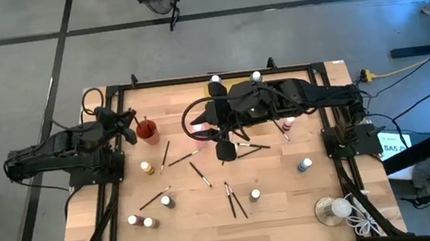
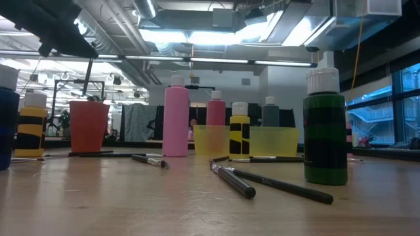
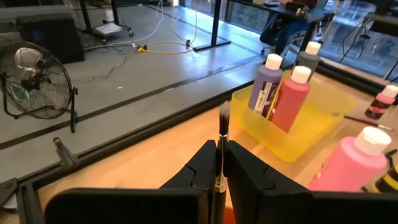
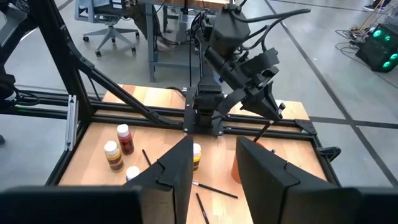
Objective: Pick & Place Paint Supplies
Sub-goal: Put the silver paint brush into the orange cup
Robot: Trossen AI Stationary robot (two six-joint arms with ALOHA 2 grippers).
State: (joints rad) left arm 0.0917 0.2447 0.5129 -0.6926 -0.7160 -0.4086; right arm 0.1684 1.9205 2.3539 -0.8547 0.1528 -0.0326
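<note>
Left hand, at the tabletop's ten o'clock, is clamping a thin dark-handled paintbrush over the red plastic cup, needing a plumb drop; right hand, gaping empty, is hovering near centre.

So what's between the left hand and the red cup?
Only the brush that the left hand holds, pointing down toward the cup. The right wrist view shows it.

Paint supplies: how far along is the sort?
Done: a few bottles stand in the yellow bin. In hand: the left hand is shut on a paintbrush over the red cup. Left: brushes and bottles lie scattered on the table. The right hand holds nothing.
</note>
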